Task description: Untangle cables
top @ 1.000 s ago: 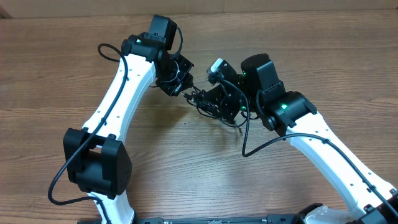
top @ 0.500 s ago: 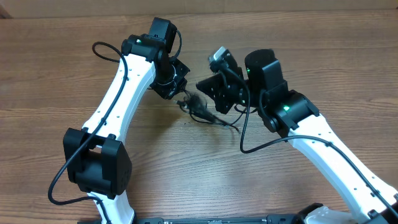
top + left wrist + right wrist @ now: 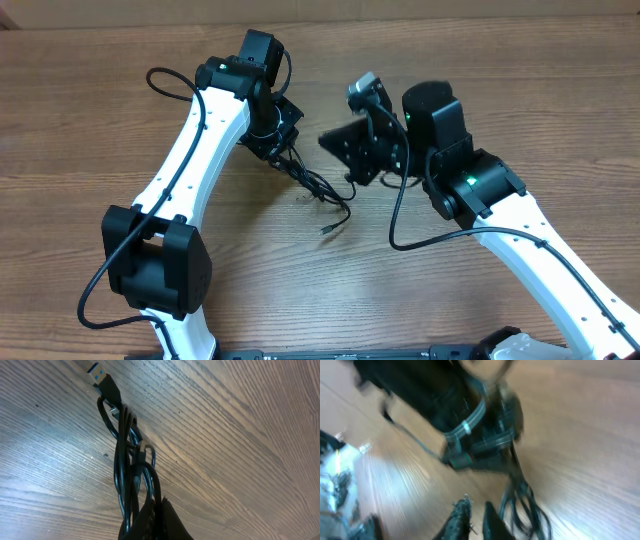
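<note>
- Brown wood-grain table [image 3: 90, 120] fills every view, with a white left arm [image 3: 195, 150] and a white right arm [image 3: 540, 235] reaching in from the near edge toward the middle.
- Left gripper [image 3: 284, 153] sits low over the table just left of centre, its jaws pressed together on the cables [image 3: 320, 188]. The left wrist view shows the black strands running straight out from between the closed fingers [image 3: 150, 520].
- From that grip the cables trail away above the wood toward the right arm's side, in a narrow bundle of loops twisted round one another. The loose far end hangs above the table.
- In the left wrist view the bundle ends in a USB plug [image 3: 101, 375] — silver shell, blue insert — hanging above the wood at the top of the frame.
- Right gripper [image 3: 324, 138] hangs to the right of the left one, its tips pointing toward it, clear of the cables and touching none of them.
- The right wrist view is badly blurred, yet its two fingertips [image 3: 461, 512] show a narrow slit of wood between them — slightly parted, nothing held.
- Beyond those tips the same view shows the dark bulk of the left wrist, with the cables hanging below it toward the table.
</note>
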Motion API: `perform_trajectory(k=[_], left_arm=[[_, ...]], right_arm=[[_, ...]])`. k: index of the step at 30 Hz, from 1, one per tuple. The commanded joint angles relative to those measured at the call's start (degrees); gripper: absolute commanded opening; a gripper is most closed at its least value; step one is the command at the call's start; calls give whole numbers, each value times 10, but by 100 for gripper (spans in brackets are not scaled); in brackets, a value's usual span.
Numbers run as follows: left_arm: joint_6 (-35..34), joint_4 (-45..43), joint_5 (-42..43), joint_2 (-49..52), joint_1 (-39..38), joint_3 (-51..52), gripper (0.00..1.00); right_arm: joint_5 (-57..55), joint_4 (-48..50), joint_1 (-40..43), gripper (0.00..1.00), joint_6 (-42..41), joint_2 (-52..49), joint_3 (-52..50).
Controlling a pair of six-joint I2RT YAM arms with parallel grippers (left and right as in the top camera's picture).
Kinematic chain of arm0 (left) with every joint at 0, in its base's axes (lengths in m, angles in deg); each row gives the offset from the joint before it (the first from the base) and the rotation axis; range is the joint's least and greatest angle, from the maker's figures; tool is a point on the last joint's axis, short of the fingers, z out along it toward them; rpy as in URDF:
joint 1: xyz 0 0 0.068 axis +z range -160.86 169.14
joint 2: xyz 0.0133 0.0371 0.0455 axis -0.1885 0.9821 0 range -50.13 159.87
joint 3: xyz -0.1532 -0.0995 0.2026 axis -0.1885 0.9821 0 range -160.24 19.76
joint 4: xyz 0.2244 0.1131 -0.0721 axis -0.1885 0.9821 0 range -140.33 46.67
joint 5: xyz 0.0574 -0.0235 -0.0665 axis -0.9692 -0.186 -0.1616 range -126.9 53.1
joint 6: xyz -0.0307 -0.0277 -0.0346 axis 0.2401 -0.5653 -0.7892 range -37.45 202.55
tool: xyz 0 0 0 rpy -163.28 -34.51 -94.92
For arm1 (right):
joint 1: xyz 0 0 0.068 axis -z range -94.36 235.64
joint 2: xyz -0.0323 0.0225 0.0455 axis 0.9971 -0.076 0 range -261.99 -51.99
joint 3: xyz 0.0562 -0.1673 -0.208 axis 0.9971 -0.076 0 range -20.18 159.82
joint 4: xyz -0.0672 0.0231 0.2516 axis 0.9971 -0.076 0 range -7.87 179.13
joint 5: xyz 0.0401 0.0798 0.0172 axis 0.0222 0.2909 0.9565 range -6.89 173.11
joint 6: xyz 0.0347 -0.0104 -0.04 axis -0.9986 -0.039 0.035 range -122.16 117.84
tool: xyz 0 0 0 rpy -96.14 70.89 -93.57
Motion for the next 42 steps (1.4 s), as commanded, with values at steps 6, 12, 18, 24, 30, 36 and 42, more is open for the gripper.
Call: perform_trajectory(k=[6, 12, 18, 24, 30, 36, 42], left_arm=[[12, -11, -9, 2, 2, 9, 4], [10, -14, -10, 2, 2, 9, 4], [10, -20, -15, 2, 2, 9, 4], [10, -32, -28, 2, 2, 9, 4], [10, -35, -27, 2, 2, 9, 5], [10, -34, -27, 2, 2, 9, 5], [11, -32, -27, 2, 2, 9, 4]], right_arm=[[-90, -113, 0, 29, 128, -14, 2], [-89, -125, 0, 33, 150, -58, 2], [-85, -126, -8, 33, 163, -99, 2], [-87, -125, -41, 33, 193, -104, 2], [-96, -121, -59, 36, 219, -109, 2], [-106, -103, -60, 34, 220, -133, 2], [-113, -84, -60, 26, 220, -163, 2]])
